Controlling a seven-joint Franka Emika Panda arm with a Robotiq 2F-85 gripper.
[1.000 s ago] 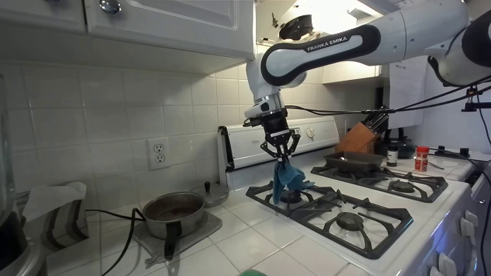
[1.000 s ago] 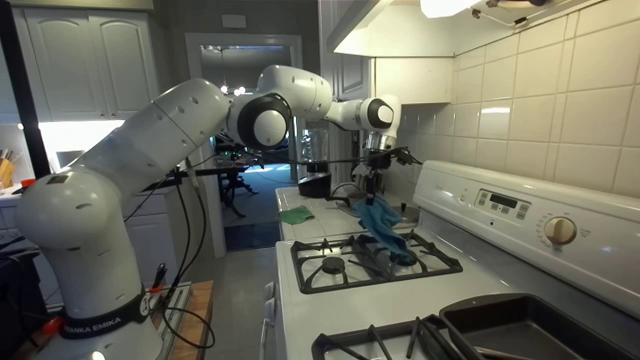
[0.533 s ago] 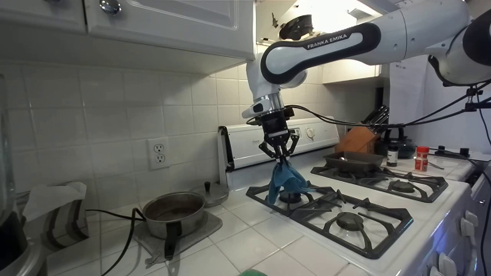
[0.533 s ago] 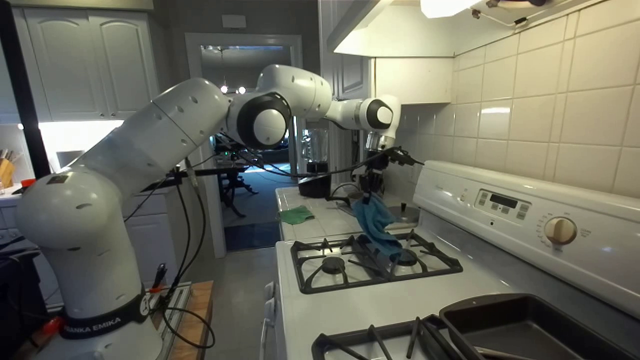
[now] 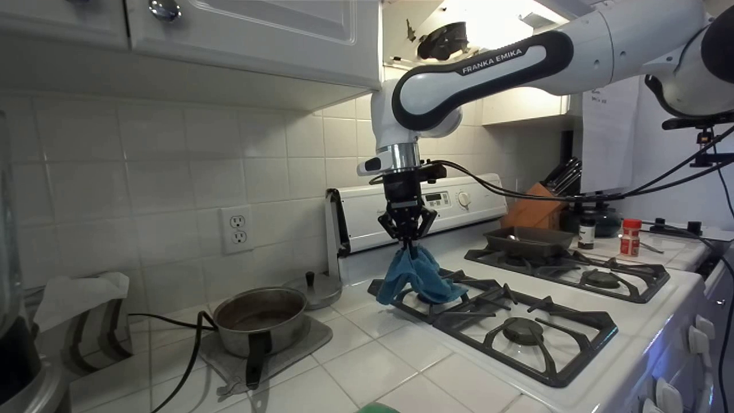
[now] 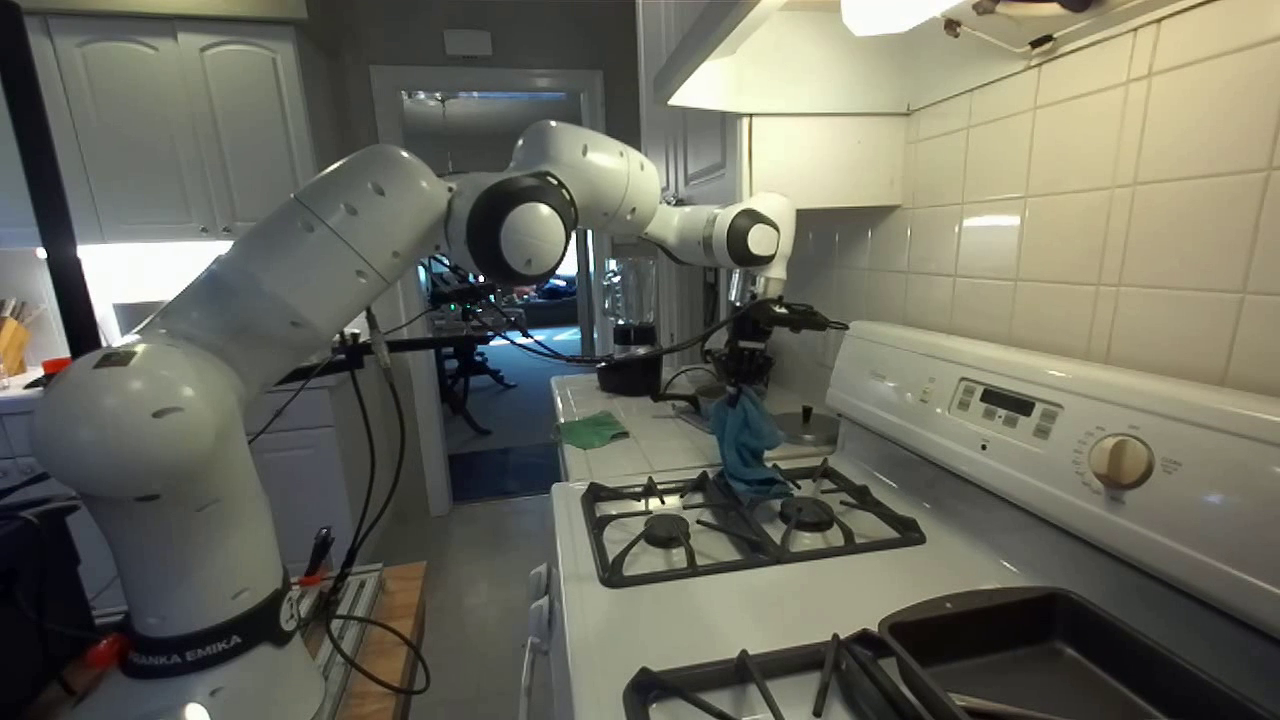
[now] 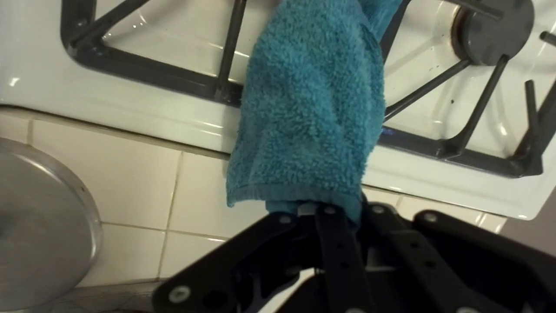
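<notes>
Gripper pinches blue terry cloth, wrist-view ctr; prob. best: firm hold, slow moves, no snagging burner grate, upper L.

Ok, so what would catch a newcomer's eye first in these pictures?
Probably the bright blue cloth, gripped in the black pincer and hanging over the edge of the stove. Next comes the white robot arm arching across an exterior view, then the dark-handled saucepan on a grey mat beside the stove.
</notes>
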